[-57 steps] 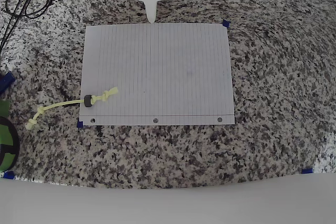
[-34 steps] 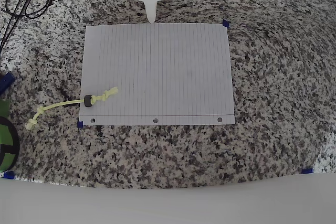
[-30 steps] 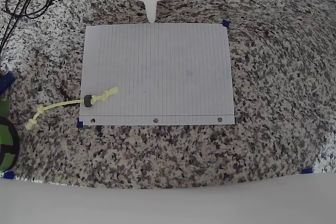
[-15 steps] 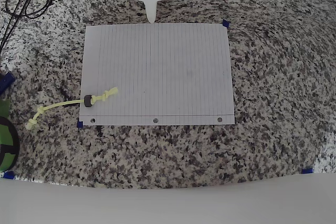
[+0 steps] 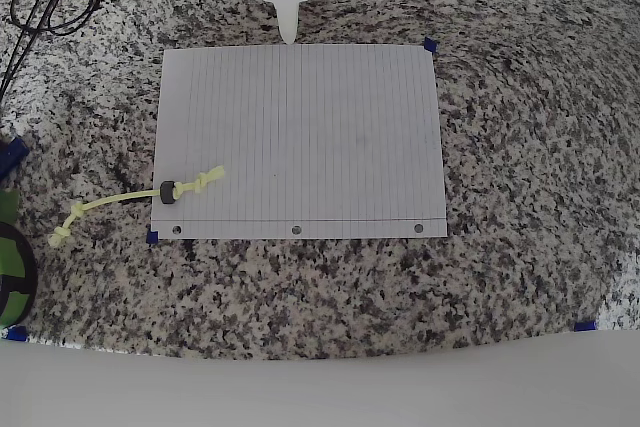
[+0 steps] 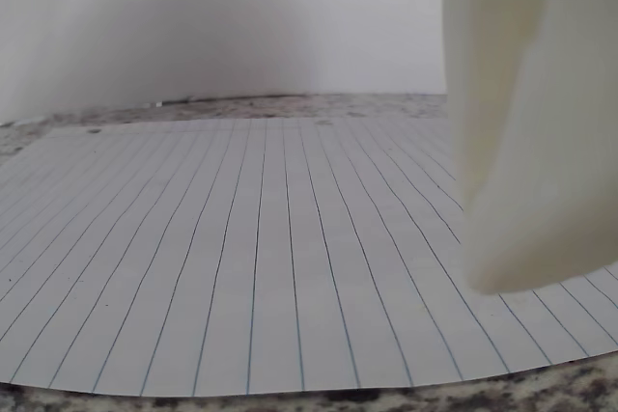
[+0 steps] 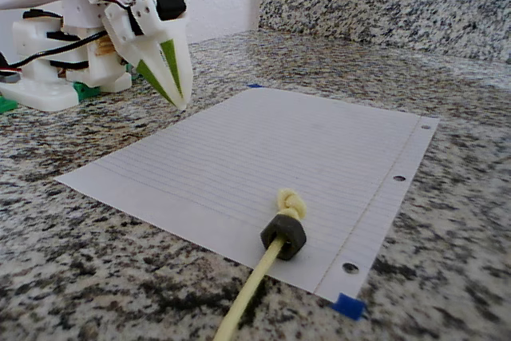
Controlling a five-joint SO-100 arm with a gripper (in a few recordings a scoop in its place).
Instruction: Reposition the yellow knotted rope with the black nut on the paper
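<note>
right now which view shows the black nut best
The fixed view: the black nut is close and large, its ring shape clear, threaded on the yellow knotted rope at the paper edge. In the overhead view the nut is a small dark spot. The wrist view looks across bare lined paper.

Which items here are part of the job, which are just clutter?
Job: yellow knotted rope, black nut, paper, gripper.
Clutter: black cables, blue tape marks, green object at the overhead view's left edge.
</note>
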